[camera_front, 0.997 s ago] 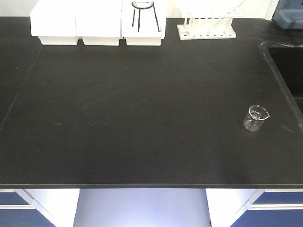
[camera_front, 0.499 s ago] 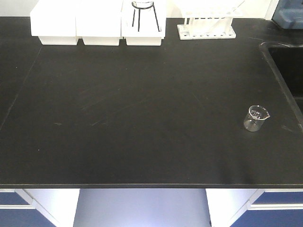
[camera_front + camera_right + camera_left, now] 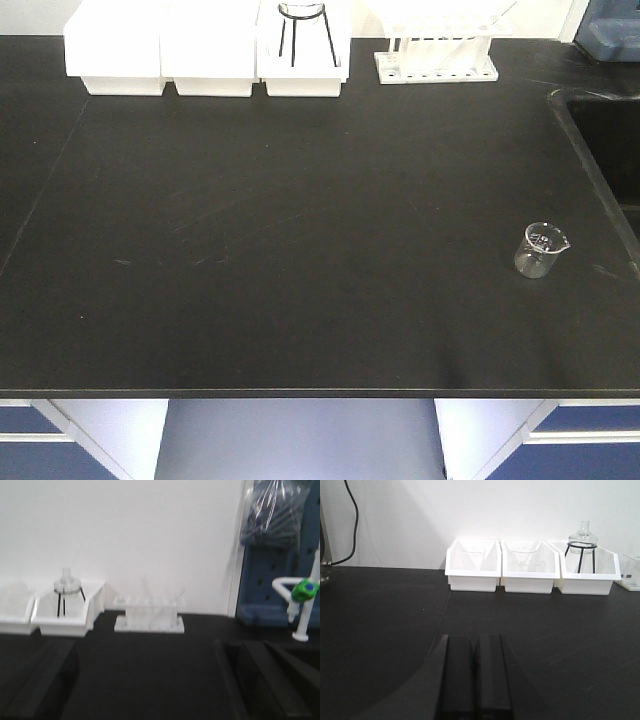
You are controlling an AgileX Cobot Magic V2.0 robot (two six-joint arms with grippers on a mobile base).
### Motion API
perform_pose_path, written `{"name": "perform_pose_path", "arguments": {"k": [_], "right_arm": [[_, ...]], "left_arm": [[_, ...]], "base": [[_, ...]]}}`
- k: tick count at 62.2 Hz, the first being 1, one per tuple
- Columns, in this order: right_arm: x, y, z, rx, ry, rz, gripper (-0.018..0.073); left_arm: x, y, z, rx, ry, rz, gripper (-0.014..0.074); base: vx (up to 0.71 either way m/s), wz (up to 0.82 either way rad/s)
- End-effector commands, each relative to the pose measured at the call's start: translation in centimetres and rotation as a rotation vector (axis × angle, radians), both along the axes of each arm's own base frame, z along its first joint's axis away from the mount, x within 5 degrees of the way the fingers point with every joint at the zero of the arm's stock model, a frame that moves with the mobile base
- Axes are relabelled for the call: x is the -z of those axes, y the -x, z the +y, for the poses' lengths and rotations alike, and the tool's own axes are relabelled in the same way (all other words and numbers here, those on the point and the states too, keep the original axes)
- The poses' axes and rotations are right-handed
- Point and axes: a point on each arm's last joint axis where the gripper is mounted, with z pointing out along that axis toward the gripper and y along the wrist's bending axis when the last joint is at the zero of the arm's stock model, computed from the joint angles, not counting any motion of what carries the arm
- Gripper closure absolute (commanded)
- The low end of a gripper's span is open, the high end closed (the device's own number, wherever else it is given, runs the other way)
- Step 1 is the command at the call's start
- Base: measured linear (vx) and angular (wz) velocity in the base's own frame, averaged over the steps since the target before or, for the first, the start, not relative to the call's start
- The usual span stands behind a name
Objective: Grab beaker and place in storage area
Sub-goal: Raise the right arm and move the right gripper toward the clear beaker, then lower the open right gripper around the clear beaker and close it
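Nothing has moved since the earlier front views: the beaker (image 3: 540, 250) stands upright at the same place, at about 4 o'clock on the benchtop (image 3: 300, 220), alone, with its spout turned to the right. From it, the sink (image 3: 605, 130) lies at about 1 o'clock, near but apart. The test-tube rack (image 3: 436, 62) is at 11 o'clock and the white bins (image 3: 205, 55) at 10 o'clock, both well apart at the back edge. No arm shows in the front view. The left gripper (image 3: 475, 641) has its fingers pressed together on nothing, and the right gripper (image 3: 145, 652) is spread wide and empty (neither wrist view shows the beaker). I judge that the grab step is not yet begun. The next move calls for the right arm to lower its open fingers around the glass wall, then close softly. The storage area is not in view.
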Motion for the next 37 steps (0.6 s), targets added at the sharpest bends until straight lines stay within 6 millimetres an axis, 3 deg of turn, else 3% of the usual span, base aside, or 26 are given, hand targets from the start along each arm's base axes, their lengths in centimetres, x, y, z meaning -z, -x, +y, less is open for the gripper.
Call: {"name": "perform_pose_path", "arguments": {"k": [1,11,22,37], "right_arm": [[2.9,-1.5,0.0,0.003,0.007,0.054,-0.0122],[9.2,-2.0,-0.2,0.035,-0.085,0.101,-0.0112],[11.1,-1.9,-0.6,0.079,-0.105,-0.029,-0.0088],[13.5,-4.2,-0.6,0.093,-0.065,0.104,-0.0036]], "left_arm": [[-0.1,0.1,-0.2,0.019,0.01,-0.081,0.0605],[-0.1,0.1,-0.2,0.019,0.01,-0.081,0.0605],[-0.1,0.1,-0.2,0.019,0.01,-0.081,0.0605],[-0.1,0.1,-0.2,0.019,0.01,-0.081,0.0605]], "base": [[0.0,0.0],[0.0,0.0],[0.0,0.0],[0.0,0.0]]}}
